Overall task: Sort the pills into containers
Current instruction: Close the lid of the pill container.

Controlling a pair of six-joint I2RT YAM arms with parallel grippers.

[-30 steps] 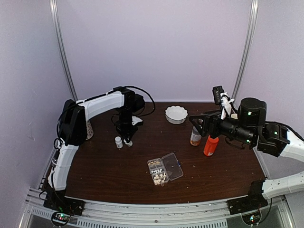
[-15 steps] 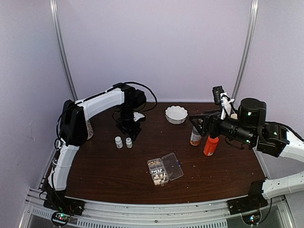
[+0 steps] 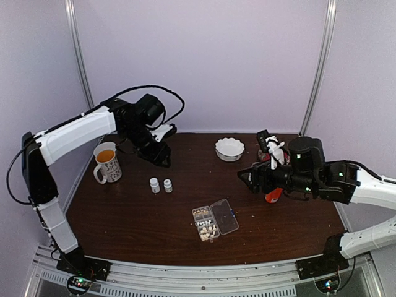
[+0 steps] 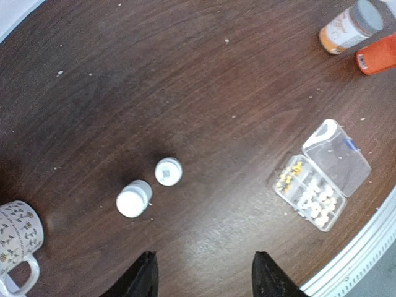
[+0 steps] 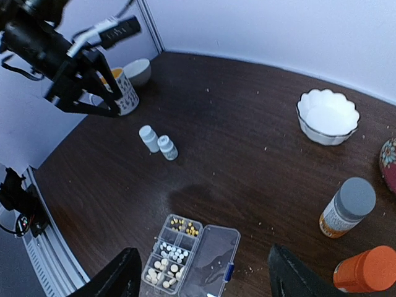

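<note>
Black fingers [image 4: 143, 279] of the left gripper [image 4: 204, 257] stand apart, and nothing is between them. This gripper hangs over the dark wooden table [image 4: 204, 93], at its back left part. Under it, a little ahead of the fingers, stand two small white bottles [image 4: 133, 198], close beside each other. The clear organiser box [image 4: 312, 201] lies well apart from this gripper, toward the near edge of the table. Its lid [image 4: 337, 158] is folded open flat beside the cells.

The right gripper [image 5: 204, 249] also has its jaws apart and holds nothing. In the right wrist view the box appears between its two fingers, lower down on the table, not touched. The cream-white pills [image 5: 166, 255] lie in several cells of the box, and one cell holds small yellow pieces [image 5: 182, 228].

Farther out, near the right gripper, stand an orange bottle [image 5: 368, 269] and a bottle with a grey cap [image 5: 346, 207]. A white bowl [image 5: 328, 116] stands toward the back wall. A patterned mug [image 3: 108, 164] stands at the left side of the table.
</note>
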